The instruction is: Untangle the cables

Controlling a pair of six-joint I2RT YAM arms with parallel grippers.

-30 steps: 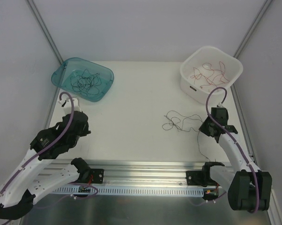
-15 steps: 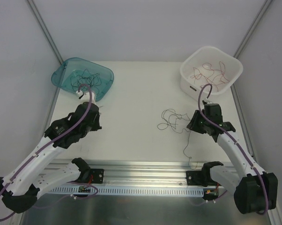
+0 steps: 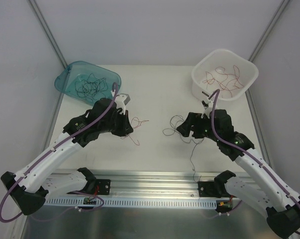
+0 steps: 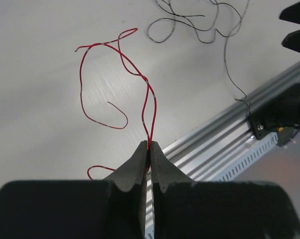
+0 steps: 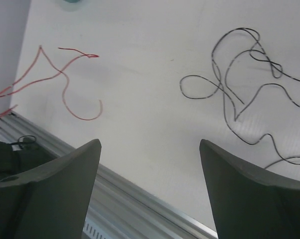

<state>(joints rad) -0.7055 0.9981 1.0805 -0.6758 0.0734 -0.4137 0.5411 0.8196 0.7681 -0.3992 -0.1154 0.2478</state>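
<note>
Left hand point(image 4: 149, 148) is clamped on the red wire point(image 4: 150, 107), fingers point(image 4: 134, 167) together at bottom centre of the left wrist view. The wire curls up and left from the pinch, over the bench point(image 4: 40, 59).

Right hand point(image 5: 150, 149) is apart and holds nothing. It hangs over the bench, with the black wire point(image 5: 229, 94) looped at upper right of its view.

In the top view, red and black sit near each other mid-frame. Probably separate, but the strands are too thin there to rule out a crossing.

Handling: hair-thin, near weightless, springy, keeps its curl. It'll slip from a loose pinch and snag on itself. For the black, I'd grip a single run near a free end, not the loop cluster.

Hidden: black is cut off at the right edge of the right wrist view. Red's lower end goes behind my left fingers.

Teal tub point(image 3: 62, 82), upper left, holds black strands. White tub point(image 3: 201, 89), upper right, holds red ones.
</note>
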